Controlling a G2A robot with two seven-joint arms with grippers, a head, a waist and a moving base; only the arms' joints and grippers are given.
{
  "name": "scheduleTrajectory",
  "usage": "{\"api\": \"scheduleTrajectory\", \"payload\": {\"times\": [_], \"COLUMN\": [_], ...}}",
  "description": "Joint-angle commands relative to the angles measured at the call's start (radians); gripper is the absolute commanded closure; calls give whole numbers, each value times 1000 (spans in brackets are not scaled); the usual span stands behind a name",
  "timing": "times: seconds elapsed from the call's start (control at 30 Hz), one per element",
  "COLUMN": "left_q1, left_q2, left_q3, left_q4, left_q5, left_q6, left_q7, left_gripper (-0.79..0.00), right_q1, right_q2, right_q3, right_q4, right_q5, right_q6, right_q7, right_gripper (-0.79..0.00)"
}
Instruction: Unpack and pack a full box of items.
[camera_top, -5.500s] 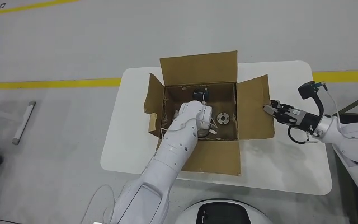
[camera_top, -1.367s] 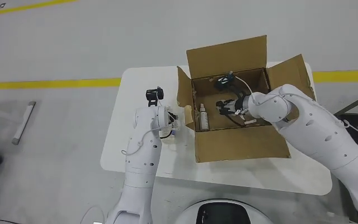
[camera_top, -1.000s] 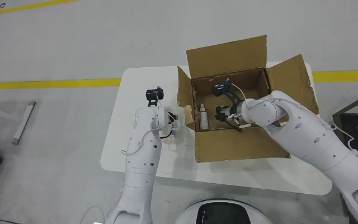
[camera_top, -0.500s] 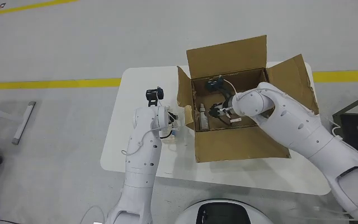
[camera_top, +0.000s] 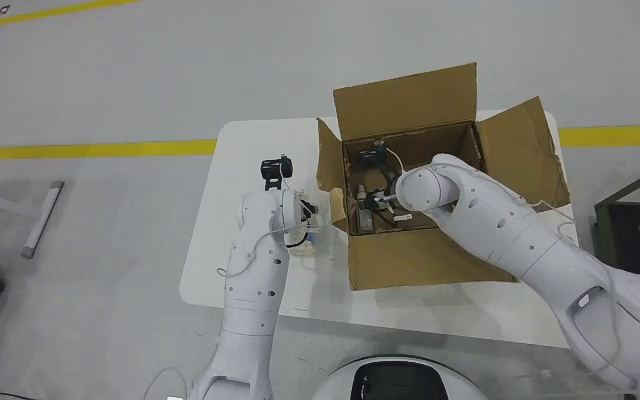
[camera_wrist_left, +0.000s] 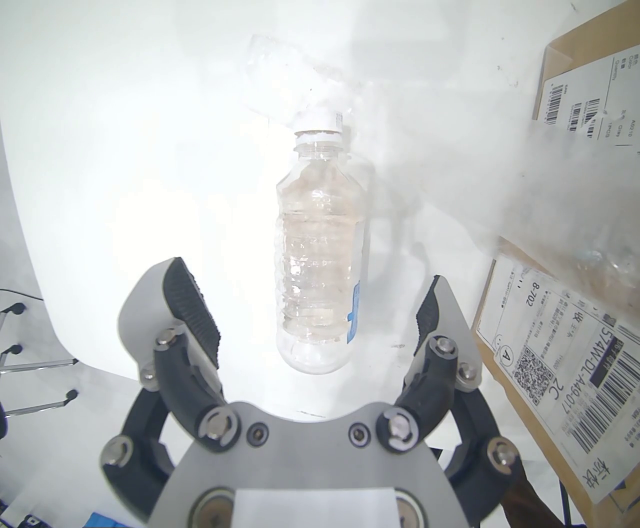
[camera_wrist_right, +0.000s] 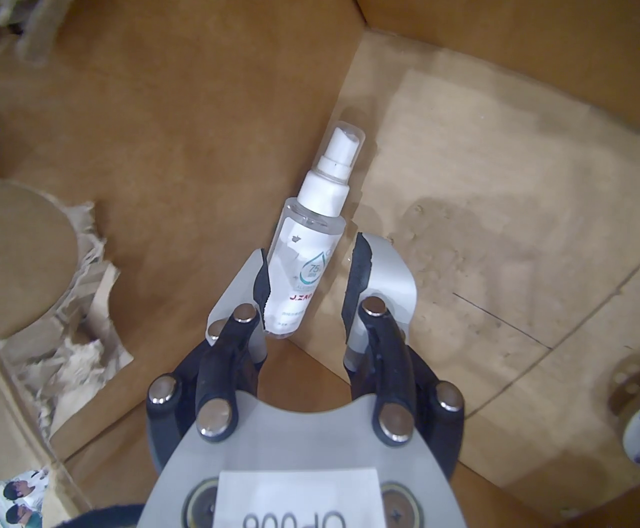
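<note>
Right jaws are standing apart inside an open brown cardboard box, straddling the lower end of a small clear spray bottle with a white pump top. One black pad is appearing to sit against the bottle's side, while the opposite pad is leaving a narrow gap, so the bottle is lying loose between them. It is lying flat on the box floor, along the fold where floor is meeting wall, its base between the jaws and its nozzle pointing away from them. Off to one side of the jaws, torn, ragged cardboard of the box is showing at the wall. To the other side, a round grey metal piece with holes is resting on the floor.

Left jaws are hanging wide apart outside the box, holding nothing, over the white counter. Just beyond and between their tips, a clear ribbed plastic water bottle with a white cap is lying on its side, base nearest the jaws and cap farthest. Past the cap, a crumpled clear plastic wrapper is resting on the counter. Beside the jaws, the box's labelled outer wall is running alongside the water bottle, near but apart from it.
</note>
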Motion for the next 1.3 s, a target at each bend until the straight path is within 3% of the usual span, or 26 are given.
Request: {"api": "scheduleTrajectory", "payload": {"times": [0.0, 0.63, 0.7, 0.77, 0.8, 1.03, 1.27], "left_q1": [0, 0, 0, 0, 0, 0, 0], "left_q2": [0, 0, 0, 0, 0, 0, 0], "left_q3": [0, 0, 0, 0, 0, 0, 0], "left_q4": [0, 0, 0, 0, 0, 0, 0], "left_q5": [0, 0, 0, 0, 0, 0, 0], "left_q6": [0, 0, 0, 0, 0, 0, 0], "left_q7": [0, 0, 0, 0, 0, 0, 0], "left_gripper": [-785, -785, -785, -785, -785, -785, -785], "right_q1": [5, 29, 32, 36, 38, 42, 13], "right_q2": [-13, -98, -105, -110, -113, -113, -78], "right_q3": [-7, -26, -25, -24, -23, 5, 75], "right_q4": [22, 167, 180, 191, 196, 200, 143], "right_q5": [1, -10, -13, -20, -23, -46, -64], "right_q6": [-1, -35, -34, -34, -35, -33, -37], "right_q7": [-2, 9, 11, 13, 14, 2, -4], "right_gripper": [-354, -320, -280, -166, 0, 0, 0]}}
